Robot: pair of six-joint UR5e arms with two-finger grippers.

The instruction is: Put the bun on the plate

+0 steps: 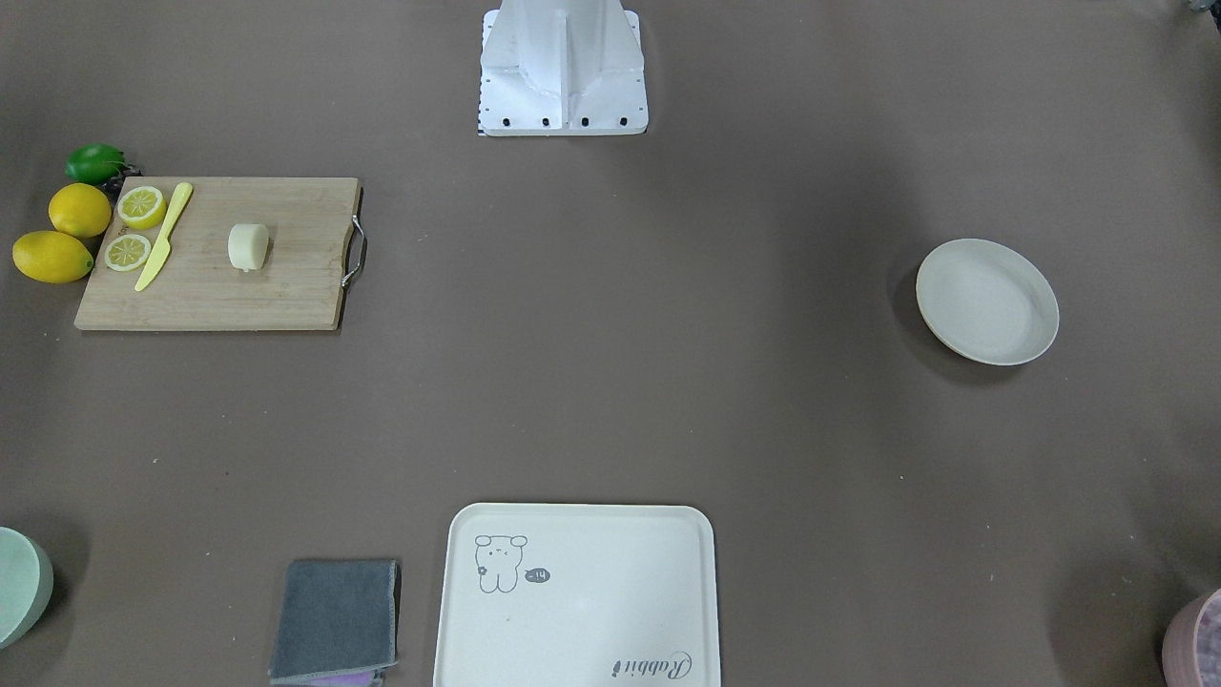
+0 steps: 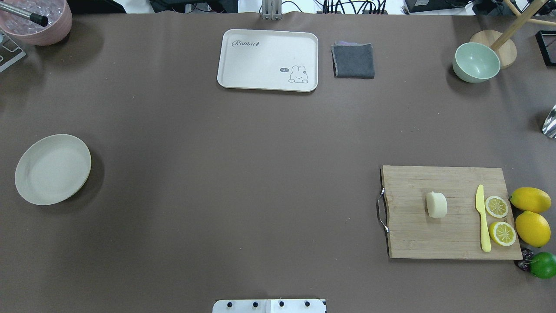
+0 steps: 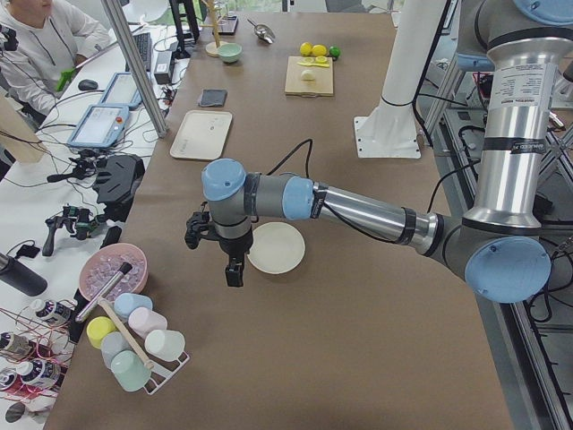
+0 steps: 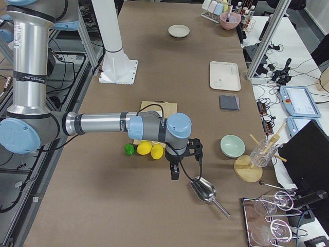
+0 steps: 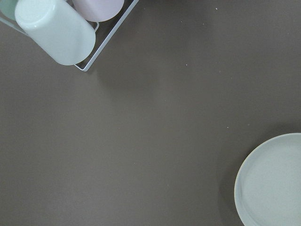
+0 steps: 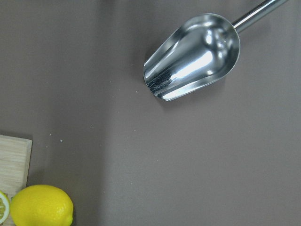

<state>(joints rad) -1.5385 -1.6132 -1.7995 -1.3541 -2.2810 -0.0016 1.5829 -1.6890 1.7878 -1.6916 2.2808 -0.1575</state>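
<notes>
The bun (image 1: 249,246) (image 2: 436,204), a pale cream lump, lies on its side in the middle of a wooden cutting board (image 2: 434,237) on the robot's right side. The round off-white plate (image 1: 987,301) (image 2: 53,168) (image 5: 273,186) sits bare on the robot's left side, far from the bun. My left gripper (image 3: 235,273) hangs above the table just beside the plate (image 3: 276,247). My right gripper (image 4: 175,175) hovers past the lemons, near a metal scoop. Both grippers show only in the side views, so I cannot tell whether they are open or shut.
On the board lie a yellow knife (image 2: 482,217) and two lemon halves (image 2: 496,206); two lemons (image 2: 531,200) and a lime (image 2: 543,264) sit beside it. A cartoon tray (image 2: 268,59), grey cloth (image 2: 353,61), green bowl (image 2: 475,62), steel scoop (image 6: 193,56) and cup rack (image 5: 61,28) line the table's far side and ends.
</notes>
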